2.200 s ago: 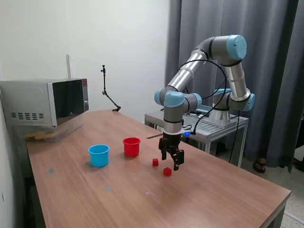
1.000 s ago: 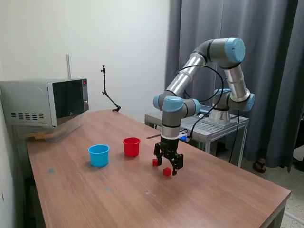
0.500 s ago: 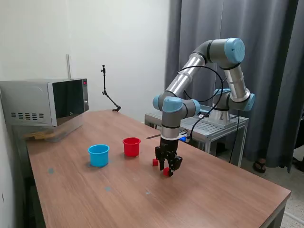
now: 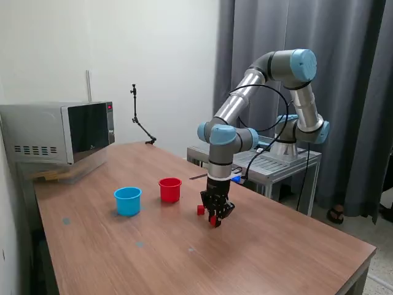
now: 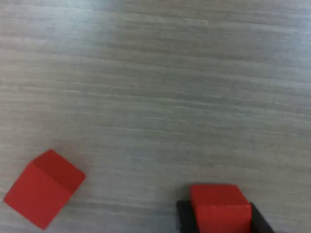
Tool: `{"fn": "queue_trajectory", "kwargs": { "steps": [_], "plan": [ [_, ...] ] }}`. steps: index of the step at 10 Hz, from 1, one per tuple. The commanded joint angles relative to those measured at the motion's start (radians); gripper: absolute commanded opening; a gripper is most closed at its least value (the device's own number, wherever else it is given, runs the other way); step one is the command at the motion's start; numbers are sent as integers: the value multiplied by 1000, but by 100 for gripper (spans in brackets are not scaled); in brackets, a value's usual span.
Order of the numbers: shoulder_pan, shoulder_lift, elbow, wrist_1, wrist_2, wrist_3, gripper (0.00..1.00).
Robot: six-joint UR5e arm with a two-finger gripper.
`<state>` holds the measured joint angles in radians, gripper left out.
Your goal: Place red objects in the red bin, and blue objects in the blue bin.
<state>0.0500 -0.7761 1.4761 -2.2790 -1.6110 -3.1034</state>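
Observation:
My gripper [image 4: 214, 219] is down at the wooden table, its black fingers [image 5: 182, 217] pressed against both sides of a small red cube [image 5: 217, 201]. That cube [image 4: 213, 220] rests on the table in the exterior view. A second red cube [image 4: 201, 210] [image 5: 43, 188] lies loose just beside it, toward the exterior view's left. The red bin [image 4: 170, 190] stands upright further to the exterior view's left, with the light-blue bin [image 4: 128, 201] beyond it. No blue cubes are in view.
A microwave [image 4: 58, 132] sits at the table's far corner on the exterior view's left. A thin black stand [image 4: 140, 120] rises at the back edge. A metal cart [image 4: 270, 161] carrying the arm's base stands behind the table.
The gripper has come down over the nearer red cube and its fingers have closed in on it. The cups and the other cube stayed put.

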Motion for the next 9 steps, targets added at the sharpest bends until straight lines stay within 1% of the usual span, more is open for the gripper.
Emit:
{"fn": "queue_trajectory", "kwargs": {
  "steps": [1,3,6,8,9],
  "plan": [
    [5,-32,1,30,-1,5,0],
    [8,-95,0,65,2,6,0],
    [4,-195,1,148,2,9,0],
    [-4,-227,1,196,2,11,0],
    [-15,-235,1,200,2,9,0]
  ]
}}
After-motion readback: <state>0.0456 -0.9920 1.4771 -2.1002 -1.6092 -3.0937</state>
